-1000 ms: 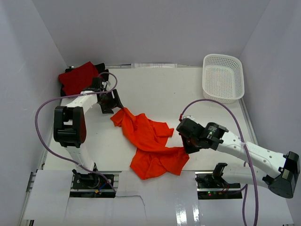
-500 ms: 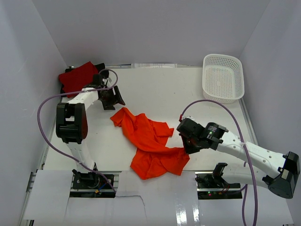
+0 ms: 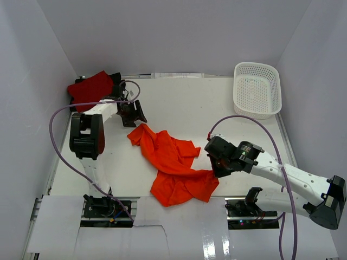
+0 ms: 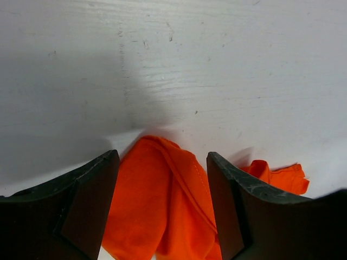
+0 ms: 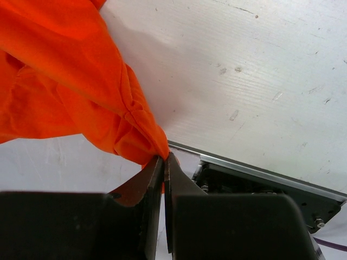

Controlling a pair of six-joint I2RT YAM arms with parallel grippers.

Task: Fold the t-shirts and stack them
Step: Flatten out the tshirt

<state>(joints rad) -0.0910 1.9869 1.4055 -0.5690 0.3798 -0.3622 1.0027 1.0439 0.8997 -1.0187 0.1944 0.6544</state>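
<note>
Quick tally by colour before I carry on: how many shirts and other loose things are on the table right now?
Orange t-shirt: 1
Red t-shirt: 1
Black t-shirt, mostly hidden under the red one: 1
White basket: 1
Total: 4

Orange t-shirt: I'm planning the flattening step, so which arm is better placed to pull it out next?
Right, probably. The right gripper is shut on an edge of the crumpled bright orange cloth t-shirt; the left gripper is open by its far corner, holding nothing.
</note>
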